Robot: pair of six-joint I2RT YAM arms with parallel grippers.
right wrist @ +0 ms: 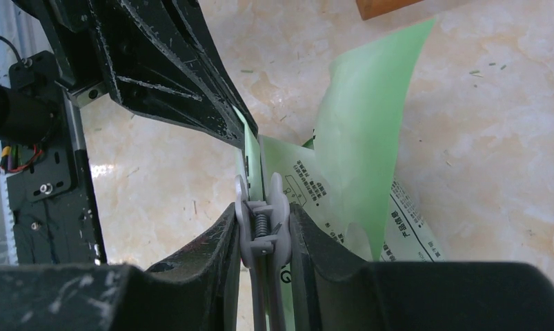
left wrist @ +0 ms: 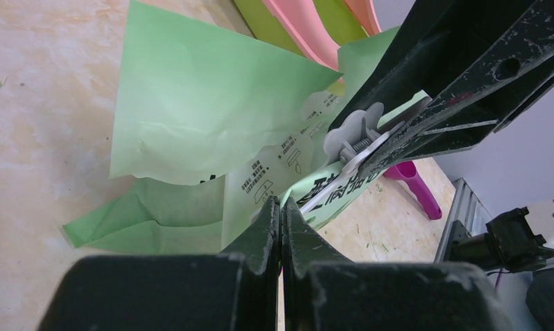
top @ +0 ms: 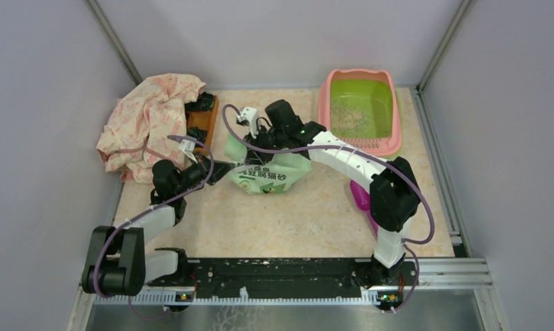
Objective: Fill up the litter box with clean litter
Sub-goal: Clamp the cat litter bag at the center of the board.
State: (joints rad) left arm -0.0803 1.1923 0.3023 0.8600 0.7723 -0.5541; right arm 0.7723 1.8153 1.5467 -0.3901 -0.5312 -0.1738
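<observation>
The bag (top: 267, 169) is light green with black writing and a white patch. The clip (right wrist: 274, 198) on it is grey. Behind the bag, to its right, the litter box (top: 359, 72) has a pink rim and a lime-green inside, with pale beige litter (top: 346, 118) in it. Right of the bag, the scoop (top: 361, 196) is bright purple. Left of the bag, the cloth (top: 150, 121) is cream with pink patterns, and the tray (top: 203, 125) is brown. The desk (top: 294, 221) is beige and marbled. The left hand (left wrist: 282, 210) and the right hand (right wrist: 263, 221) are black.
</observation>
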